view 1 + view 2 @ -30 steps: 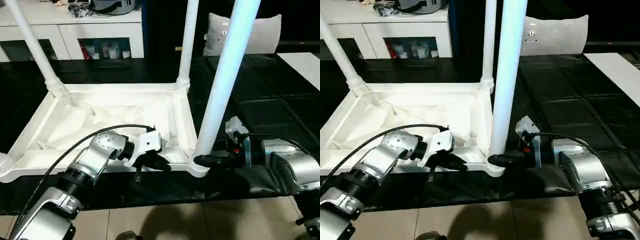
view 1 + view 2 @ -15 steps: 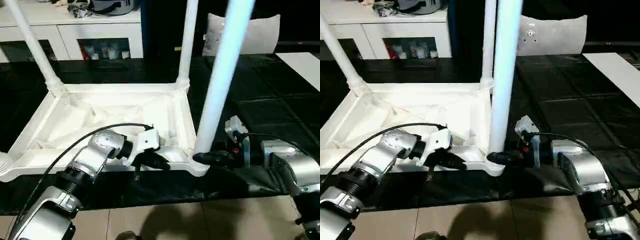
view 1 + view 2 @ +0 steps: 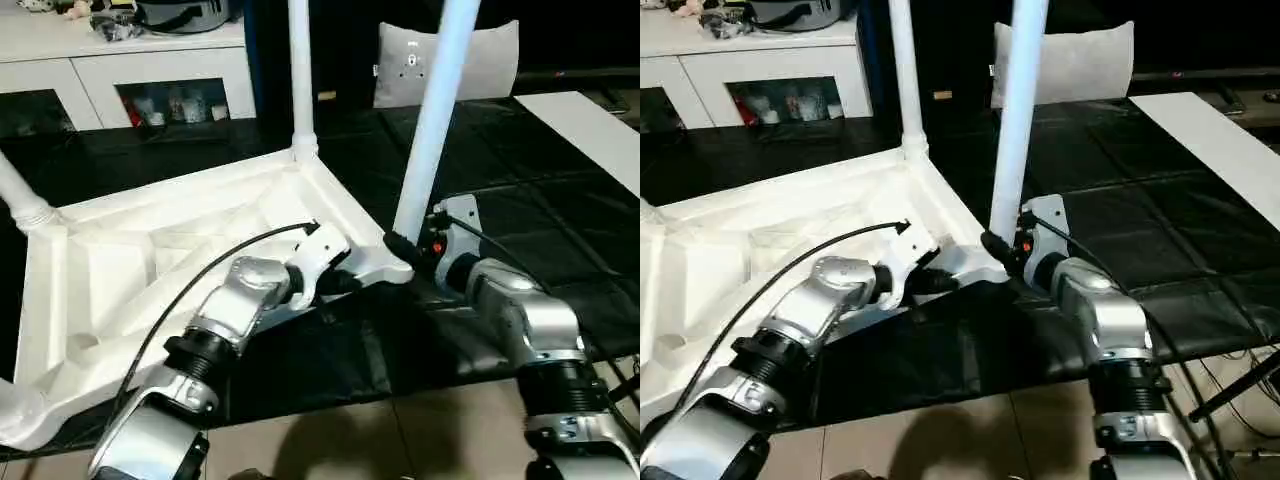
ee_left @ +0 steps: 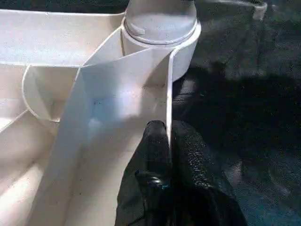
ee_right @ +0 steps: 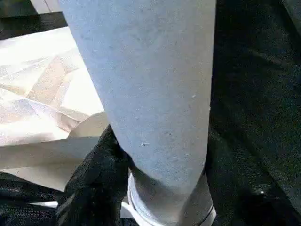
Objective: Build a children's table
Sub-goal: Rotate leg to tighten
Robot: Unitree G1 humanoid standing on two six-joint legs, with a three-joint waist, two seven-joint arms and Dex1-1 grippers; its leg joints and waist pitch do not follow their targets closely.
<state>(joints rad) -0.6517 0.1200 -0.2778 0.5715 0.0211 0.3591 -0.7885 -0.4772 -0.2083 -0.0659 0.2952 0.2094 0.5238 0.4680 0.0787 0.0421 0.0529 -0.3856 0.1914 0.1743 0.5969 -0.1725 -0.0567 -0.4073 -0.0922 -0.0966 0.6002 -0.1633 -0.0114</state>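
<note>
Right gripper (image 3: 400, 247) clasps the leg (image 3: 432, 120) base, centre frame; left gripper (image 4: 168, 136) pinches the tabletop rim (image 4: 168, 89) — keep that leg plumb, twist home.

Legible text, labels, brands, numbers: none recorded. A small dark mark is seen on the pale grey square cushion (image 3: 470, 62) standing behind the upturned white plastic table; it is too small to be read.

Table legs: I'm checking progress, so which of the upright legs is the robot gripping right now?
The near-corner leg, standing in the socket closest to the robot; the right gripper clasps its base. The far-corner leg stands untouched.
</note>
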